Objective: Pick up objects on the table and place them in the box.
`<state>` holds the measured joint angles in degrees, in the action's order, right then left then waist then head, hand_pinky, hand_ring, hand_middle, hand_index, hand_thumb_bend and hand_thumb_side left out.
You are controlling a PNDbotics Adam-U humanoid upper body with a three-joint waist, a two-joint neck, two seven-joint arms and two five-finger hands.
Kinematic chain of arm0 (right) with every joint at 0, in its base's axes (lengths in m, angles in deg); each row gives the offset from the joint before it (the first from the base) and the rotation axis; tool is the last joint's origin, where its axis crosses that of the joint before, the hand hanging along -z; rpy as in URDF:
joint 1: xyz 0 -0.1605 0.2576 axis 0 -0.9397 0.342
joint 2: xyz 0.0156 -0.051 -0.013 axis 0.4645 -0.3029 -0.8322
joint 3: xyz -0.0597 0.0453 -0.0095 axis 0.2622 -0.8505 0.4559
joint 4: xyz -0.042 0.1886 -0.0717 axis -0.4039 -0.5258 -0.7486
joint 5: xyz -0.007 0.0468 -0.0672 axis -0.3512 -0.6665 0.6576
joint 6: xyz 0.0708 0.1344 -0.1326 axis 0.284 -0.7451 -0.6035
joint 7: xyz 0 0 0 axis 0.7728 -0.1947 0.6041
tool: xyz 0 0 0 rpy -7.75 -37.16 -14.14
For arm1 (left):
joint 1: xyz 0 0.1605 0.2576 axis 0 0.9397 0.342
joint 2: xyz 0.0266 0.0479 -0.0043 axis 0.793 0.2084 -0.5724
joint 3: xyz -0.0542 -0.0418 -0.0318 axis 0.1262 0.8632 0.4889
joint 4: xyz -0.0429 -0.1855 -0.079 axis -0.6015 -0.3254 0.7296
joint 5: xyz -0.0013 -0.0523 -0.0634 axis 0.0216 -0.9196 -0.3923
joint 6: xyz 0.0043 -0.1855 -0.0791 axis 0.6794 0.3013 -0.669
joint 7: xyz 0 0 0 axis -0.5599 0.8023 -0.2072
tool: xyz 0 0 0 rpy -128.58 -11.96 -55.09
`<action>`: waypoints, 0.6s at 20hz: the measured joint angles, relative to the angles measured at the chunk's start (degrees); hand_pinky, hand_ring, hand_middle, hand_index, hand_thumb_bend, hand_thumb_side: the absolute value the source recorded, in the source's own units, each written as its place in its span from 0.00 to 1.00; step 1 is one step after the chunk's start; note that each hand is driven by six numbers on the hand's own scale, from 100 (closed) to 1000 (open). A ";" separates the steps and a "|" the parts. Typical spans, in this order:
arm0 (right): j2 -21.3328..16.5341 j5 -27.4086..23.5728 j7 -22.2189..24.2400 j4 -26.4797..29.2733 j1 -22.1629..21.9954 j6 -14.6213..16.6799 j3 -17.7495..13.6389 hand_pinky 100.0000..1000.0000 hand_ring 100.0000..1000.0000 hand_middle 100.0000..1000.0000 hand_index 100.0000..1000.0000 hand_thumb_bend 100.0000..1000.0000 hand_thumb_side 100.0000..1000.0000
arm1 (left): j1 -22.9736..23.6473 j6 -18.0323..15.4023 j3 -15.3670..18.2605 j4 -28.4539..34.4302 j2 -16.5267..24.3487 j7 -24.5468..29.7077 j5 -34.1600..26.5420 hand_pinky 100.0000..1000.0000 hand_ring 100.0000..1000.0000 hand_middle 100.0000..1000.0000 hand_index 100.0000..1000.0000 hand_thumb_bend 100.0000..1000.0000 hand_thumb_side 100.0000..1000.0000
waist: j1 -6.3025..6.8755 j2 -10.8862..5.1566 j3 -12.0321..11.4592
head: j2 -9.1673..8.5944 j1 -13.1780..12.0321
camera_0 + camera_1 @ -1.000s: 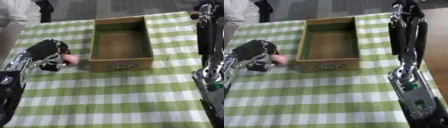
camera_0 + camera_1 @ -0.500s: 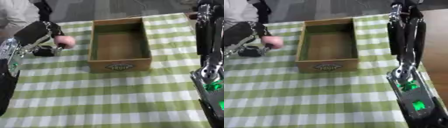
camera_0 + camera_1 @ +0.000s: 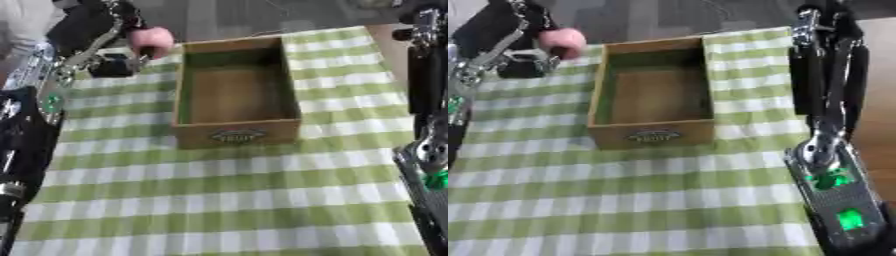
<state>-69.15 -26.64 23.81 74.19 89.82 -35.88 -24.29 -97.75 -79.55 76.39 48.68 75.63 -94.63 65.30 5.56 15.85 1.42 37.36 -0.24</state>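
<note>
The box point(image 3: 234, 95) is sitting empty on the tabletop point(image 3: 219, 200), so nothing is put away yet. The left robot hand point(image 3: 118, 30) is curling around a pink ball point(image 3: 563, 42), holding it up beside the box's far left corner. The right robot hand is showing on the right.

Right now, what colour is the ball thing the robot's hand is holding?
Pink. The round object in the left hand shows best in the right eye view.
</note>
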 measured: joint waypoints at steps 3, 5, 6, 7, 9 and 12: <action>0.09 0.02 0.23 0.00 0.86 0.21 0.27 0.84 0.64 0.64 0.84 0.00 1.00 | -0.86 0.61 0.42 -0.57 -1.69 -1.54 1.88 0.15 0.27 0.29 0.47 0.00 0.15 | 0.00 0.51 1.00 | -0.22 -0.60; 0.48 0.03 0.42 0.00 1.53 0.41 0.48 0.84 0.64 0.64 0.84 0.00 1.00 | -1.15 0.72 0.66 -0.60 -2.87 -2.43 2.91 0.14 0.26 0.28 0.47 0.00 0.15 | -0.02 0.80 1.80 | -0.22 -1.15; 0.77 0.04 0.55 0.00 1.87 0.53 0.60 0.84 0.65 0.64 0.84 0.00 1.00 | -1.20 0.74 0.77 -0.60 -3.38 -2.80 3.38 0.14 0.26 0.28 0.46 0.00 0.16 | -0.05 0.94 2.18 | -0.22 -1.46; 1.08 0.06 0.67 0.00 2.20 0.66 0.62 0.84 0.65 0.64 0.84 0.00 1.00 | -1.20 0.76 0.94 -0.58 -3.81 -3.12 3.87 0.14 0.26 0.28 0.46 0.00 0.16 | -0.13 1.06 2.57 | -0.22 -1.82; 1.63 0.15 0.90 0.00 2.85 0.93 0.64 0.84 0.65 0.64 0.84 0.00 1.00 | -1.20 0.78 1.24 -0.54 -4.60 -3.53 4.73 0.14 0.26 0.28 0.46 0.00 0.16 | -0.43 1.38 3.43 | -0.22 -2.69; 2.61 0.20 1.32 0.00 3.80 1.36 0.98 0.84 0.64 0.64 0.84 0.00 1.00 | -1.20 0.65 1.73 -0.50 -5.69 -3.95 5.99 0.14 0.26 0.28 0.46 0.00 0.16 | -0.74 1.84 4.64 | -0.22 -4.19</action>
<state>-66.54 -26.44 25.12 74.19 93.62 -34.52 -23.31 -98.95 -78.90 78.11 48.17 69.94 -98.58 71.28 4.82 17.69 6.06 37.14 -4.43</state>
